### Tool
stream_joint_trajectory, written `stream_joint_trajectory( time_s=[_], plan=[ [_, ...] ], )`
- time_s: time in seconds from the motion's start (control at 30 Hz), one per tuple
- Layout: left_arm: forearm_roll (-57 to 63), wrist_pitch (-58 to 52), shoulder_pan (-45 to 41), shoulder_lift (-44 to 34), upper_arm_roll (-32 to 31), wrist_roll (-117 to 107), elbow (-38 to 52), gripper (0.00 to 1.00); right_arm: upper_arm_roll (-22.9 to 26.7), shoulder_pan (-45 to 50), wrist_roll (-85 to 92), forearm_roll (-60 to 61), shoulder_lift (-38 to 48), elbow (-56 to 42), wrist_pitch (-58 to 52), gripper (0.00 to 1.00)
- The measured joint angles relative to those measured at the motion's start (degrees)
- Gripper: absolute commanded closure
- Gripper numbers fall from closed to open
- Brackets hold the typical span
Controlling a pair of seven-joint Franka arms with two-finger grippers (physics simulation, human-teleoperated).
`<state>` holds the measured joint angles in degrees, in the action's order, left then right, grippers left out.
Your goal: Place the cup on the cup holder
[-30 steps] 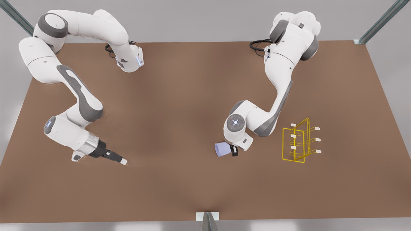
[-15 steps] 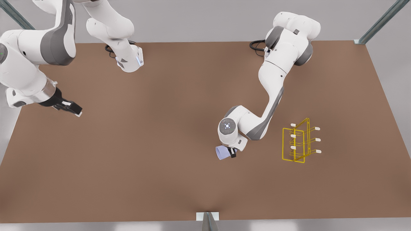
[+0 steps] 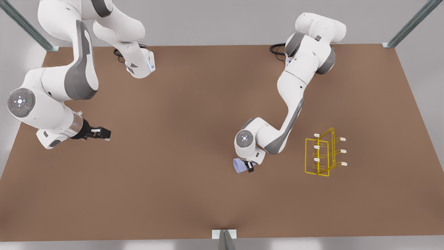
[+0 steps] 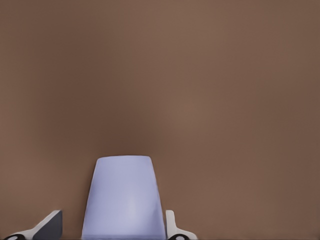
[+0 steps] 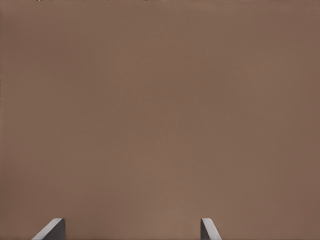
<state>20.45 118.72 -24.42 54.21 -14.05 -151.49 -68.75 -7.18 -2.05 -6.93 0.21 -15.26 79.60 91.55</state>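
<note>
The lavender-blue cup (image 3: 239,166) sits tilted under the hand of the arm on the front view's right, just above the brown table. My left gripper (image 3: 249,167) is open around the cup. In the left wrist view the cup (image 4: 124,197) stands between the fingertips (image 4: 171,226). The yellow wire cup holder (image 3: 324,152), with white-capped prongs, stands upright on the table, to the front view's right of the cup. My right gripper (image 3: 103,133) hangs open over bare table at the front view's left, its fingertips (image 5: 54,227) spread wide with nothing between them.
The brown table (image 3: 194,194) stretches wide between the two arms. Both arm bases stand at the far edge. Metal frame posts (image 3: 412,22) rise at the far corners, and a small bracket (image 3: 224,234) sits at the near edge.
The right arm swung up and back, and its gripper moved from the near left of the table to farther back on the left. The left hand shifted slightly left, tilting the cup with it.
</note>
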Motion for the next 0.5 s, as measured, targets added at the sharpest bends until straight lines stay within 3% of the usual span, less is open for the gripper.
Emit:
stream_joint_trajectory(
  time_s=[0.5],
  plan=[
    [-0.13, 6.18, 0.07, 3.52, 0.00, -1.61, 0.08, 0.00, -1.94, -0.14, 4.84, -0.06, 0.00, 0.03, 3.79, 0.00]
  ],
)
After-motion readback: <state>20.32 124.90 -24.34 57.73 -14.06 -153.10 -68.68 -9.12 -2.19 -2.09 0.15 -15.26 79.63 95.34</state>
